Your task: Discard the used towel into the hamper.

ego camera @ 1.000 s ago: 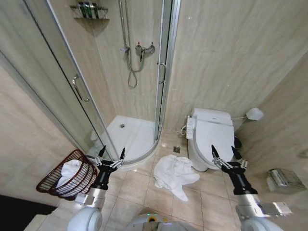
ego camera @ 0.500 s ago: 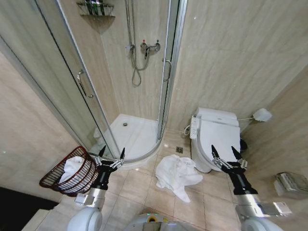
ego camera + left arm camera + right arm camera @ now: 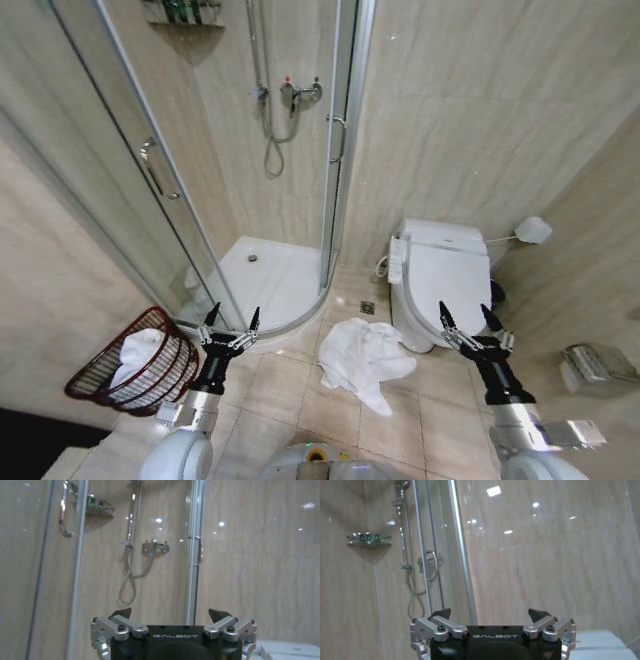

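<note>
so the bathroom scene: the used towel (image 3: 364,356) is a crumpled white heap on the tiled floor (image 3: 290,400), lying between the shower tray (image 3: 262,282) and the toilet (image 3: 442,280), just in front of the robot and roughly centred between its two arms. nothing is touching it.

the hamper (image 3: 128,360) sits off to the robot's left on the floor, tipped so its open mouth faces up and toward the robot, near the glass shower door (image 3: 120,190). there's white cloth inside it.

the left gripper (image 3: 230,320) hangs in the air above the floor, between the hamper and the towel, fingers (image 3: 121,613) spread wide apart and holding nothing. the right gripper (image 3: 463,318) is up at about the same height in front of the toilet, to the right of the towel, its fingers (image 3: 538,614) also spread wide and empty. both point forward toward the shower hose (image 3: 270,130) and the beige wall (image 3: 480,120).
</note>
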